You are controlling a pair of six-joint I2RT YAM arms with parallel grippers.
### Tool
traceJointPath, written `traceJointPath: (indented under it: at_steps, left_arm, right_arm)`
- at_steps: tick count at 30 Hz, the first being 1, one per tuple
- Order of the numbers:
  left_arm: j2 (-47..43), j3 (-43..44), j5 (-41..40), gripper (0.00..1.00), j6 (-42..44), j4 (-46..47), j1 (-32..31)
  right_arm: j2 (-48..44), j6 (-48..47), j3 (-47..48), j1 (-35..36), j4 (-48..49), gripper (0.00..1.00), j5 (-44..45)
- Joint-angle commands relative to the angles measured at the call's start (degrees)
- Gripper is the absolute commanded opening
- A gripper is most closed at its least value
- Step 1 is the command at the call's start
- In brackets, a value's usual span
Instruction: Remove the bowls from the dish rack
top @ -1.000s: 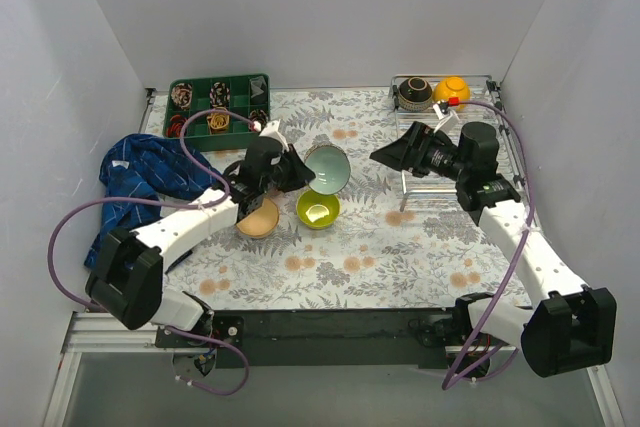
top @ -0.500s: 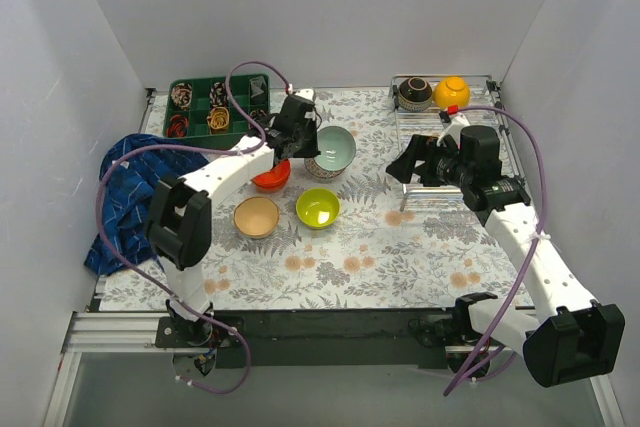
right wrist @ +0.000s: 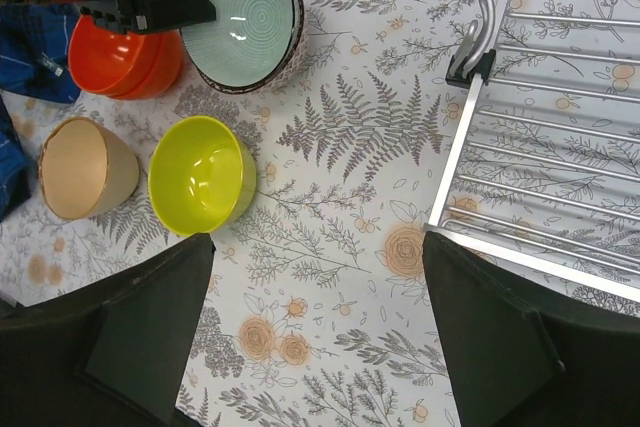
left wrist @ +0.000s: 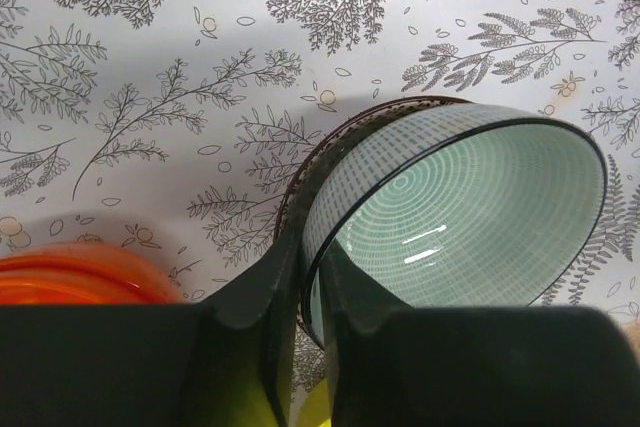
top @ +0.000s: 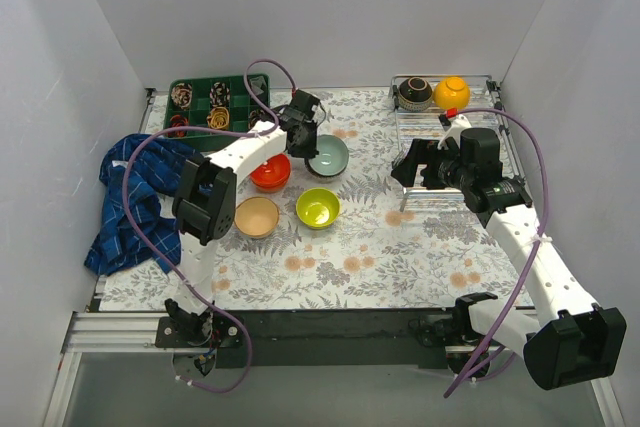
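The left gripper (left wrist: pixel 308 259) is clenched on the rim of the mint bowl (left wrist: pixel 470 217), one finger inside and one outside. A thin-walled bowl offers little else to pinch, which probably explains the edge grip. The bowl hangs tilted from that one point, its far side low. It appears to lie in a second, patterned bowl (right wrist: pixel 290 42), whose dotted edge shows just behind it. I judge this to be the set-down, with the letting-go not yet done. Opening the jaws at this tilt could let the bowl rock or slide within the one under it.

Beside it on the table (right wrist: pixel 340 147) stand the red bowl (top: pixel 270 173) (perhaps two stacked, I cannot tell), the beige bowl (right wrist: pixel 85 167) and the lime bowl (right wrist: pixel 200 187). They are grouped close together, well apart from the rack (right wrist: pixel 447 162). That keeps the unloaded pieces within the left arm's reach and out of the right arm's path.

The right gripper (right wrist: pixel 318 319) hangs above the table just off the rack's near left corner. It is spread wide and holds nothing, and it looks to be waiting at the handover side until the left arm finishes.

A brown bowl (top: pixel 415 94) and a yellow bowl (top: pixel 452 91) sit side by side at the rack's far end, so the job looks mostly done. That far end is on the right arm's side, so those two are likely its next pick.
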Motion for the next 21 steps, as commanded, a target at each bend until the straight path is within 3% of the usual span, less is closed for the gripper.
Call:
traceJointPath:
  at_steps: [1,2,3,9,11,13,21]
  left_arm:
    - [-1.9,2.8,2.1,0.20,0.4,-1.4,0.4]
    - [-1.9,2.8,2.5,0.25,0.4,-1.6,0.4]
    - [-2.1,2.9,2.5,0.36,0.4,-1.8,0.4]
    - [-4.4,3.3,3.4,0.56,0.2,-3.2,0.6]
    - [-5.4,3.4,3.9,0.57,-0.8,-3.8,0.7]
    - [-6.0,3.2,4.0,0.64,-1.4,-4.1,0.9]
    - [-11.9,1.6,6.2,0.70,-4.7,-3.3,1.7]
  right_arm:
    - [-0.9,-1.5,2.0,-0.3,0.2,0.93,1.3]
    - [-0.6,-1.5,2.1,-0.2,0.3,0.93,1.3]
    - [-0.4,-1.5,2.2,-0.2,0.3,0.93,1.3]
    - [0.6,-2.2,3.4,-0.2,0.2,0.93,1.9]
    - [1.0,-2.6,3.7,-0.3,0.2,0.93,2.5]
    - [1.3,-3.0,4.1,-0.2,0.1,0.93,2.8]
    - [3.2,-5.1,7.0,-0.3,-1.8,0.94,6.7]
